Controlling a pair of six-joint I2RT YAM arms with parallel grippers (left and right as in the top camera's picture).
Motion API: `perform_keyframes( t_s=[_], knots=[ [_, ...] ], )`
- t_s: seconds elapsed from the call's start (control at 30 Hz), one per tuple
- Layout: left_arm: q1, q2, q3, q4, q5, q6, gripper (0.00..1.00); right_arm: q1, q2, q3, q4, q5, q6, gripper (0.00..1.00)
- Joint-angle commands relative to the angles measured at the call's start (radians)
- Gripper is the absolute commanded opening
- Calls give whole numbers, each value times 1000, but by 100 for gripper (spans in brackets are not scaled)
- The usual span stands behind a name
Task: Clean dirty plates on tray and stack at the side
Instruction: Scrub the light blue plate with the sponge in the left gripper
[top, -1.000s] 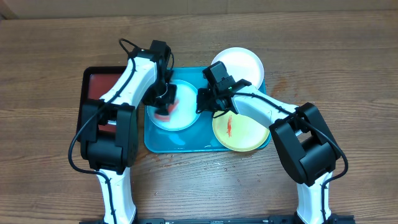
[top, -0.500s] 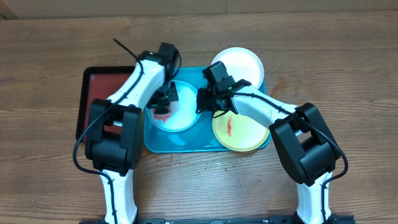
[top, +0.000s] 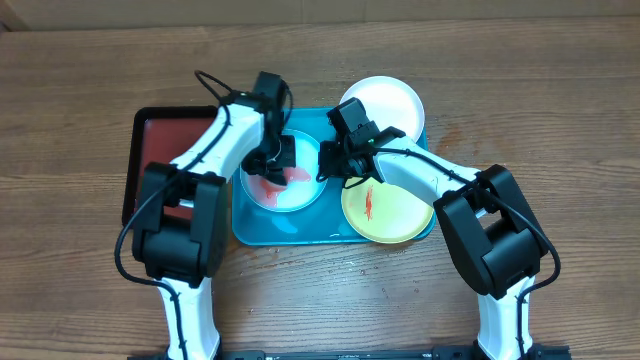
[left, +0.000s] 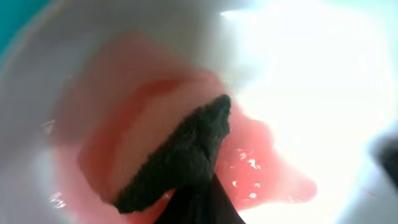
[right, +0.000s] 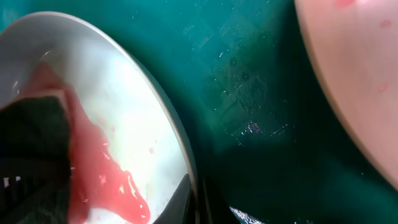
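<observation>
Plastic, smooth and wet-glossy, forms the turquoise tray (top: 285, 228), a rounded rectangle with a raised rim on the wood-grain table (top: 520, 70). Three round plates sit on it: the light blue plate (top: 305, 192) toward 9 o'clock, the white plate (top: 385, 100) over the 1 o'clock corner, and the yellow-green plate (top: 395, 215) at 4 o'clock. The light blue plate carries a thin, watery pink-red film that pools in shiny streaks. The yellow-green one bears a short red-orange smear (top: 369, 203) near its middle. The left gripper (top: 272, 165) is clamped on a dark, coarse-fibred pad (left: 180, 158) pressed onto the light blue plate's smeared face. The right gripper (top: 330, 168) has its jaws pinched on that plate's 3 o'clock rim. A black-rimmed dark red tray (top: 150, 135) lies near the turquoise tray at 9 o'clock.
</observation>
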Motion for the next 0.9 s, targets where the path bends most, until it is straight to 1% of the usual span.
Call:
perform_keyframes(
  t_s=[0.0,0.1,0.2,0.3,0.4,0.43,0.5,0.6,0.63,0.73,0.87],
  knots=[
    [14,45,21,18,325,120,4,3,33,-2,5,-3,9,4],
    [41,45,23,3,329,133,4,3,33,-2,5,-3,9,4],
    [51,45,23,-63,310,210,4,3,33,-2,5,-3,9,4],
    [52,45,23,-129,235,255,4,3,33,-2,5,-3,9,4],
    [52,45,23,-164,176,301,4,3,33,-2,5,-3,9,4],
    [52,45,23,-167,123,304,4,3,33,-2,4,-3,9,4],
    [52,45,23,-150,15,268,4,3,33,-2,3,-3,9,4],
    [52,45,23,-91,-206,114,4,3,33,-2,3,-4,9,4],
    [52,45,23,-68,-259,76,4,3,33,-2,3,-3,9,4],
    [51,45,23,-5,-322,30,4,3,33,-2,4,-3,9,4],
    [51,45,23,80,-344,-54,4,3,33,-2,4,-3,8,4]
  ],
)
